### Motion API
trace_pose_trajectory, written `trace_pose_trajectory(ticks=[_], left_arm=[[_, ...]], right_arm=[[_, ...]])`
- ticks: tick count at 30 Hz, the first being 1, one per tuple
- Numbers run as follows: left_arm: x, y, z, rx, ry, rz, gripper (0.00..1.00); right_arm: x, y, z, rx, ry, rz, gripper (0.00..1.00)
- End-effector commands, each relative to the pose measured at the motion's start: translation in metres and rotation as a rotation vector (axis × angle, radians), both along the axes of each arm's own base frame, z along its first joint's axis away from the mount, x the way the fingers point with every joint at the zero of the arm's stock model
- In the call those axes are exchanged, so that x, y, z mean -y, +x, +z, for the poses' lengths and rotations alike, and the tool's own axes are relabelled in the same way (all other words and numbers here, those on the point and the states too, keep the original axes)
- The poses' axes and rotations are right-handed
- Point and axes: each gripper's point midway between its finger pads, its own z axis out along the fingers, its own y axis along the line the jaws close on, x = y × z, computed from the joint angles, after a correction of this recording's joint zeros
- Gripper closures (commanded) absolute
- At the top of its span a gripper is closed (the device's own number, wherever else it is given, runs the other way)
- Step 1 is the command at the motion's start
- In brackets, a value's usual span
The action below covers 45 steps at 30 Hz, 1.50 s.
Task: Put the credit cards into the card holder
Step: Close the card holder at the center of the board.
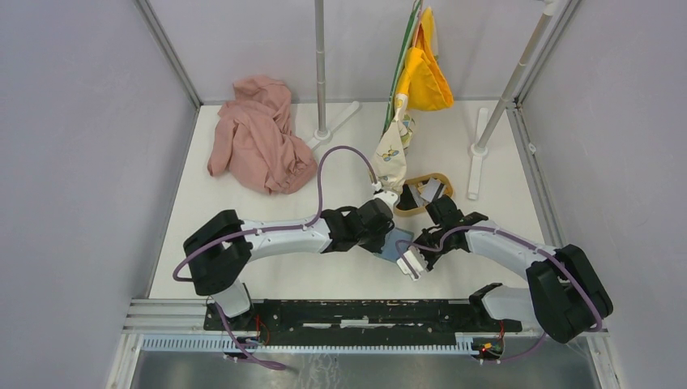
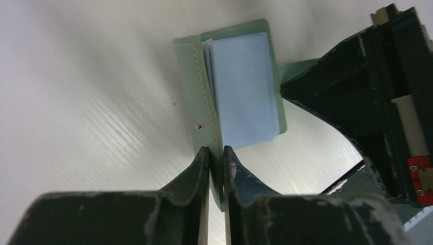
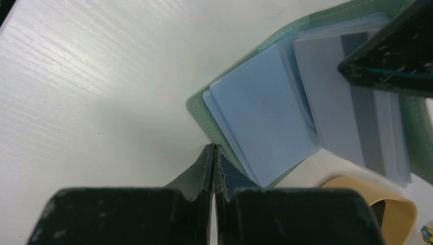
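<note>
Sage-green folding card holder (image 2: 191,87) lies open on the white table (image 1: 202,203), about mid-table, between my two grippers and just on the near side of the oval light-wood tray (image 1: 444,185). A fan of pale blue plastic sleeves (image 2: 245,87) stands up from its inner side.

My left gripper (image 2: 216,150) pinches the holder's stitched green edge. The flap runs down between the two dark fingers, which are drawn in on it from both sides.

My right gripper (image 3: 213,148) has its fingers pressed together, with no visible gap. Their tips sit right at the holder's opposite green rim, beside the lowest blue sleeve. I cannot tell whether they nip that rim or only touch it.

From the right wrist view, a pale grey credit card with a darker stripe (image 3: 332,102) lies across the holder's far half, its upper corner hidden behind my left finger. I cannot tell whether it sits in a slot or loose on top. In the top view, a few more cards (image 1: 428,192), dark and pale, rest inside the tray, apart from the holder.

Further back on the table lies a crumpled pink cloth (image 1: 259,138). A yellow cloth (image 1: 429,81) hangs from a stand near the back wall.
</note>
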Motion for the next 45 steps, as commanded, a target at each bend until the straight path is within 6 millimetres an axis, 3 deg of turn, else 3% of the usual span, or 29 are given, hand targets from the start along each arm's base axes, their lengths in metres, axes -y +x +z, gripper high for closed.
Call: trace_pose_trajectory(ticks=[1, 8, 16, 21, 26, 31, 36, 39, 42, 45], left_arm=[[0.042, -0.013, 0.011, -0.033, -0.159, -0.125, 0.78], [0.054, -0.019, 0.003, -0.074, -0.194, -0.155, 0.57], [0.053, -0.011, -0.007, -0.075, -0.206, -0.133, 0.50], [0.051, -0.007, -0.011, -0.108, -0.252, -0.122, 0.65], [0.048, -0.004, -0.023, -0.139, -0.264, -0.113, 0.79], [0.048, -0.004, -0.028, -0.153, -0.273, -0.108, 0.84], [0.048, -0.004, -0.021, -0.143, -0.301, -0.111, 0.84], [0.047, -0.007, -0.005, -0.126, -0.345, -0.119, 0.82], [0.036, -0.006, 0.017, -0.076, -0.392, -0.096, 0.71], [0.015, 0.001, 0.025, -0.007, -0.388, -0.024, 0.57]], right_arm=[[0.001, 0.012, -0.009, 0.043, -0.021, -0.039, 0.94], [0.000, 0.014, -0.003, 0.060, -0.014, -0.044, 0.94], [0.005, 0.016, 0.013, 0.061, 0.022, -0.050, 0.93], [0.005, 0.014, 0.034, 0.018, 0.101, -0.058, 0.91], [-0.014, 0.025, 0.051, -0.047, 0.258, -0.173, 0.89], [-0.024, 0.039, 0.042, -0.081, 0.301, -0.321, 0.90], [-0.020, 0.055, 0.023, -0.035, 0.201, -0.400, 0.91], [-0.016, 0.060, 0.016, -0.022, 0.154, -0.424, 0.92], [-0.014, 0.058, 0.014, -0.017, 0.145, -0.404, 0.92], [-0.017, 0.054, 0.011, -0.018, 0.140, -0.378, 0.92]])
